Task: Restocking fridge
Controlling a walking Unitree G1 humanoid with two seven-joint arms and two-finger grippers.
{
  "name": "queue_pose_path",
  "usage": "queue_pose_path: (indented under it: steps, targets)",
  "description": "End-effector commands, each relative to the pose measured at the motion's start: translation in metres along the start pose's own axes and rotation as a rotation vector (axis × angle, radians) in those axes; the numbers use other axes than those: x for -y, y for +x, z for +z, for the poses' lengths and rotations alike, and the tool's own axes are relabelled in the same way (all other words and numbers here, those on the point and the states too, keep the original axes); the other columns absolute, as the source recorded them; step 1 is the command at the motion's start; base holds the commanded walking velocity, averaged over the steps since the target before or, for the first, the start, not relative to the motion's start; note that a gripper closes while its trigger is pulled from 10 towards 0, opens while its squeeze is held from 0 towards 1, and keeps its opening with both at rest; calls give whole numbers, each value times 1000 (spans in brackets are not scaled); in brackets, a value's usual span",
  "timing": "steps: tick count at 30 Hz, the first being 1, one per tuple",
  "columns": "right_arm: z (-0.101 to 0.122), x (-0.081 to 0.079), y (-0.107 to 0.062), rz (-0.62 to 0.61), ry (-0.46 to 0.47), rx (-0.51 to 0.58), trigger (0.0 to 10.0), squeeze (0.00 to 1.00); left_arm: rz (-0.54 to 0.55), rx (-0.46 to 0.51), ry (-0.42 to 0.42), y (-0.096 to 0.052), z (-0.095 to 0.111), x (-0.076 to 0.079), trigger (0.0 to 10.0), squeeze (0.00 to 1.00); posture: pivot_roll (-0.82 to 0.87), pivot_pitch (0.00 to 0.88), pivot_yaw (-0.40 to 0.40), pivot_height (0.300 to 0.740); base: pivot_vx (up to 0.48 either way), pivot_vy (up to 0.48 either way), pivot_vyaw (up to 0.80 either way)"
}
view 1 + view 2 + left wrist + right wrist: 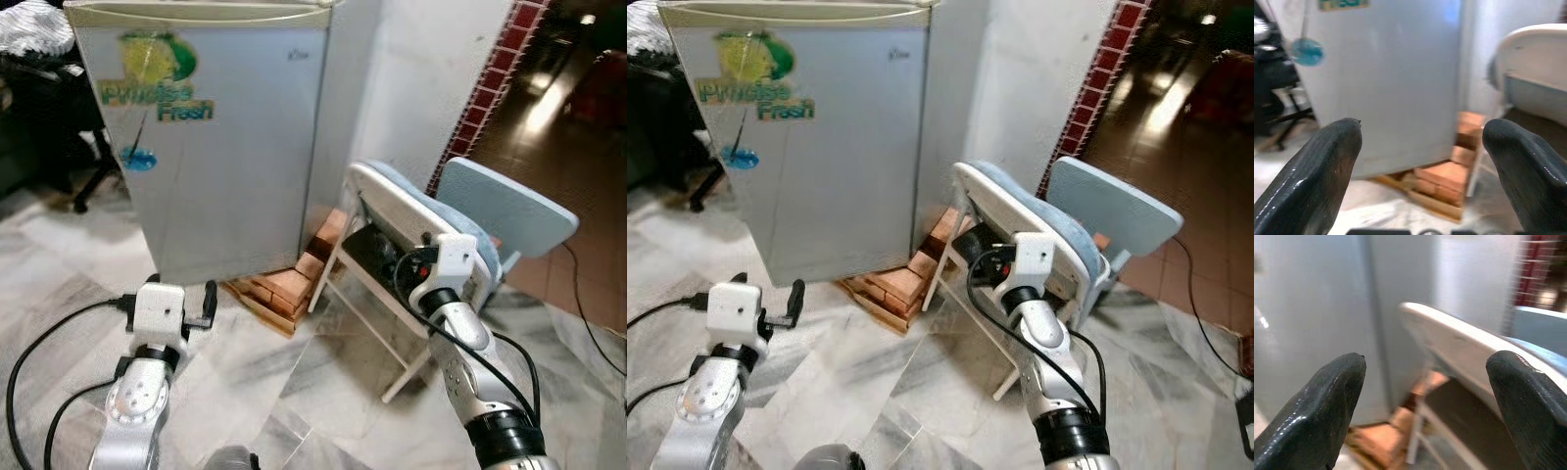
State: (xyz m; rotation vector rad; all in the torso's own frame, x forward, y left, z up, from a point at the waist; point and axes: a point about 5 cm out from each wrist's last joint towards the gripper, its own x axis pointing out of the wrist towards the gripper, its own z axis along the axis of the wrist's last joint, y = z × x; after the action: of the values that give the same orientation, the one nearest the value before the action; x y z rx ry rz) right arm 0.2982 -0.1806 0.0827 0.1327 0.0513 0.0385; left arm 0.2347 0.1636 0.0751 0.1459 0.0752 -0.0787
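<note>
The fridge (220,147) is faced in smooth, satin grey metal bearing a printed sticker (157,73). Beneath it, rough orange bricks (284,284) are laid on what seems a wooden board, though blur hides the grain. Beside the fridge, polished marble floor (255,382) is seen, glossy. Both grippers' fingers (1312,181) are glossy black plastic.

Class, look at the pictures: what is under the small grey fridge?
The fridge stands on a low stack of bricks over a wooden board at its front right corner. How far the support runs underneath is hidden.
</note>
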Motion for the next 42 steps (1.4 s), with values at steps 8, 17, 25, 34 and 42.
queue_pose_path:
  steps: [8, 17, 25, 34, 42]
  targets:
    - [7, 5, 6, -78, -46, 59, 10000, 1000, 31, 0, 34, 7, -1, -13, 10000, 0, 85, 0, -50, 740, 0, 480, 0]
    - [-1, 4, 2, -73, -82, 34, 10000, 0, 31, 2, 37, 8, -2, -13, 10000, 0, 82, 0, -50, 740, 0, 480, 0]
    - [-2, 5, 2, -78, -84, 35, 10000, 0, 35, 7, 40, 9, -1, -14, 10000, 0, 80, 0, -47, 740, 0, 480, -800]
    - [-4, 5, 0, -78, -76, 41, 10000, 0, 27, 6, 39, 10, -2, -14, 10000, 0, 70, 0, -44, 740, 0, 480, -800]
    - [-3, 6, 0, -82, -67, 47, 10000, 0, 19, 3, 41, 10, -3, -12, 10000, 0, 72, 0, -47, 740, 0, 480, -800]
